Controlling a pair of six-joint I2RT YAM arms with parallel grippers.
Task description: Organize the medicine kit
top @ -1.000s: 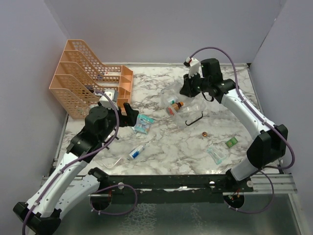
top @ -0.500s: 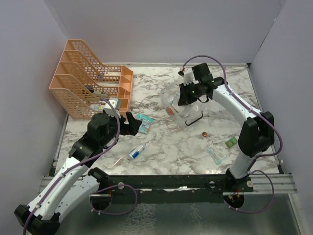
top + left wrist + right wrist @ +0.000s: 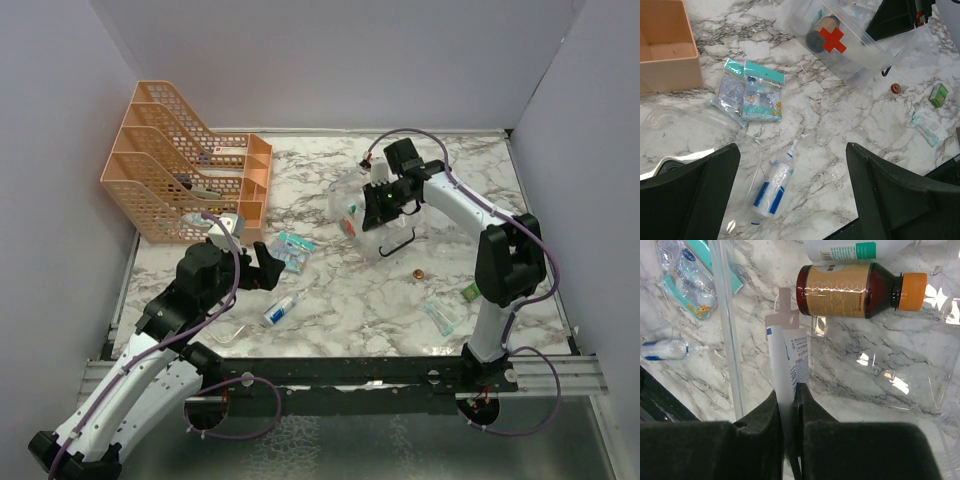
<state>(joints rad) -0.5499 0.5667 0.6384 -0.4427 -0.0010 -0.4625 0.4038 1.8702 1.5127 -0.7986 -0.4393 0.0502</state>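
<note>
Clear plastic marks out the medicine kit [image 3: 342, 205], right of centre in the overhead view. The right gripper [image 3: 790, 390] has come down into it from above, fingers clamped on a flat white packet [image 3: 785, 340] beside a brown bottle [image 3: 850, 290]. One more item looks close to being stowed. At lower left, the left gripper [image 3: 792, 147] has drawn back, jaws wide and empty, above a small vial [image 3: 771, 186] and teal sachets [image 3: 752, 92] not yet packed.
</note>
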